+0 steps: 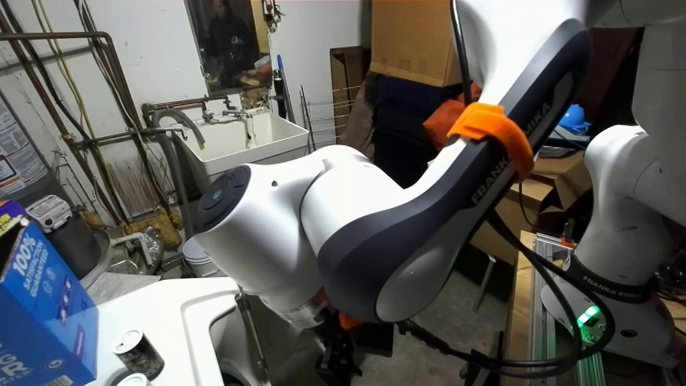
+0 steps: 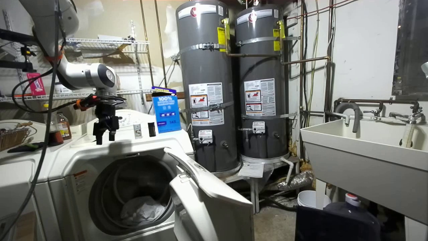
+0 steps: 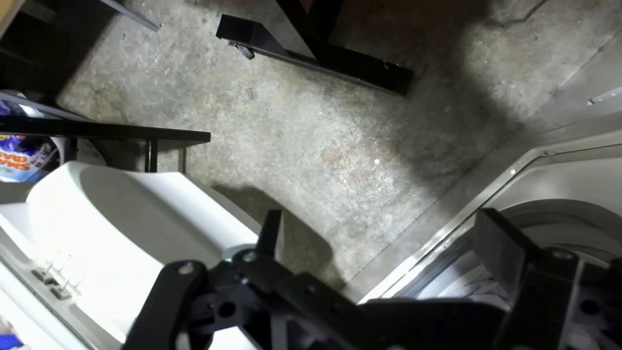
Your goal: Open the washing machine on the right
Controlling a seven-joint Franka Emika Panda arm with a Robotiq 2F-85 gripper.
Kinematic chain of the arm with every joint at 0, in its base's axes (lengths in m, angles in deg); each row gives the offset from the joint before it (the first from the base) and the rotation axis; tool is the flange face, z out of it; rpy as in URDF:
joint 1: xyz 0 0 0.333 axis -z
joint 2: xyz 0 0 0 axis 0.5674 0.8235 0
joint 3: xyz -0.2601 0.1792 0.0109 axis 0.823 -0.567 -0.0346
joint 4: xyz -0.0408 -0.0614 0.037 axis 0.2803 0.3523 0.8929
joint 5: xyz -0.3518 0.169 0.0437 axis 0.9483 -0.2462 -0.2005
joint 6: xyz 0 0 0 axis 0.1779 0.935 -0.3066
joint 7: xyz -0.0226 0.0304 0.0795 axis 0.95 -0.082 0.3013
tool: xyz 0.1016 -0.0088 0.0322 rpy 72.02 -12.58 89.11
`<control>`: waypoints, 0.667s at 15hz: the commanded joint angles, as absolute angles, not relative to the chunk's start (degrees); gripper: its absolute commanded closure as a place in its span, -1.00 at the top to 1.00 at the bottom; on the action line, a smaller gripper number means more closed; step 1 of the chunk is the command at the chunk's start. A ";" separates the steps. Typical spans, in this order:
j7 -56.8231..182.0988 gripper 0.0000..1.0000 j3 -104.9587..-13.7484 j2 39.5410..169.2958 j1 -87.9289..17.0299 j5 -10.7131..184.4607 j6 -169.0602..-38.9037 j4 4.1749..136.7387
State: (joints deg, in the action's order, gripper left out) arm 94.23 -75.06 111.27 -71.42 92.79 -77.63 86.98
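The white washing machine on the right [image 2: 80, 194] has a round front opening with white laundry [image 2: 142, 211] inside. Its top also shows in an exterior view [image 1: 155, 316]. Its front door [image 2: 214, 182] stands wide open, swung out. In the wrist view the door [image 3: 146, 218] is at lower left and the machine's opening rim [image 3: 427, 248] at lower right. My gripper [image 2: 106, 135] points down near the machine's top front edge, above the gap between door and opening. In the wrist view the gripper [image 3: 379, 223] has its fingers wide apart with nothing between them. It also shows, partly hidden, in an exterior view [image 1: 338, 364].
A blue box [image 2: 167, 115] and small cans [image 2: 151, 129] stand on the machine's top. Another white machine [image 2: 20, 174] is at left. Tall grey water heaters [image 2: 205, 73] and a utility sink [image 2: 364, 150] are beyond. A black stand foot [image 3: 350, 65] is on the floor.
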 commanded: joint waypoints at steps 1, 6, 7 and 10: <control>99.41 1.00 -74.35 110.32 -69.08 90.57 -74.97 90.76; 106.94 1.00 -72.72 104.95 -63.00 90.21 -75.37 103.16; 108.39 1.00 -72.70 103.60 -61.38 89.78 -75.48 105.69; 111.83 1.00 -72.29 99.02 -57.07 87.47 -75.92 112.25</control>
State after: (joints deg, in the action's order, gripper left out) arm 108.25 -72.18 106.01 -60.39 90.84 -74.82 104.39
